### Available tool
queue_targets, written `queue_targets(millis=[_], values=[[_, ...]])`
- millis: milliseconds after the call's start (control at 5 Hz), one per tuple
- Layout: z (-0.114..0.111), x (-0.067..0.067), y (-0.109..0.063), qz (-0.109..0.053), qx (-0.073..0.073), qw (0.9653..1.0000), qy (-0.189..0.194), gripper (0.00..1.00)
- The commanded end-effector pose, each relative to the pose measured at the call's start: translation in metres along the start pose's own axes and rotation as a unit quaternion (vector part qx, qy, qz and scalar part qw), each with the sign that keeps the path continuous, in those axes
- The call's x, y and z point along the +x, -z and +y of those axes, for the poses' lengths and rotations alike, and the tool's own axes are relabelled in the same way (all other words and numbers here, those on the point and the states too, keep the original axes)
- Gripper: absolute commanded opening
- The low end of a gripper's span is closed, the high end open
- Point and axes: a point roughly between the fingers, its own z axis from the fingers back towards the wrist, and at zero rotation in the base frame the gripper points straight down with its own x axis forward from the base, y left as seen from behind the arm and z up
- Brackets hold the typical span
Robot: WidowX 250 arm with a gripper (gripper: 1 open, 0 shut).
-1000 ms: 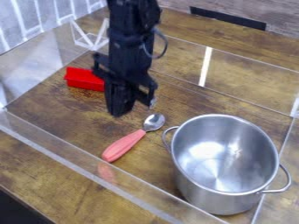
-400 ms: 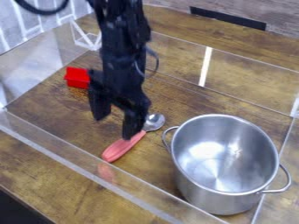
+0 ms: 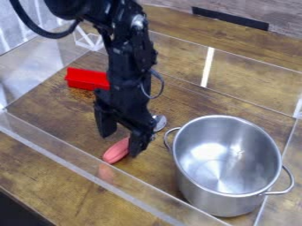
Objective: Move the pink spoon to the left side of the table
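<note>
The pink spoon [image 3: 117, 152] lies on the dark wood table [image 3: 242, 84] just left of the steel pot. Only the lower end of its salmon handle shows, and a bit of its silver bowl [image 3: 160, 124] shows beside the pot's handle. My black gripper [image 3: 125, 137] points straight down over the spoon's handle, low at the tabletop. Its jaws stand open, one finger [image 3: 106, 125] on the left of the handle and the other on the right. The middle of the spoon is hidden behind the fingers. I cannot tell whether the fingers touch it.
A large steel pot [image 3: 227, 164] stands at the right front, close to the spoon. A bright red block [image 3: 85, 79] lies behind and left of the gripper. Low clear acrylic walls [image 3: 71, 154] border the table at the front and left.
The gripper went from shut to open and came down from above the spoon to the tabletop, straddling the handle. The spoon, pot and block have not moved.
</note>
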Motion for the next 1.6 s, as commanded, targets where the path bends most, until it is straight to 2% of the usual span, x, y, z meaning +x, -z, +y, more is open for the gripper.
queue_targets(millis=[0, 200, 600, 1000, 1200, 1400], values=[[-0.002, 0.005, -0.01, -0.016, 0.001, 0.9999, 0.005, 0.0], [-0.001, 0.005, -0.01, -0.016, 0.001, 0.9999, 0.004, 0.0], [0.007, 0.008, -0.043, -0.025, 0.012, 0.9996, 0.002, 0.0], [0.021, 0.012, -0.092, -0.04, 0.022, 0.9989, -0.011, 0.0], [0.017, 0.012, -0.073, -0.039, 0.021, 0.999, -0.003, 1.0], [0.015, 0.011, -0.055, -0.03, 0.012, 0.9995, 0.002, 1.0]])
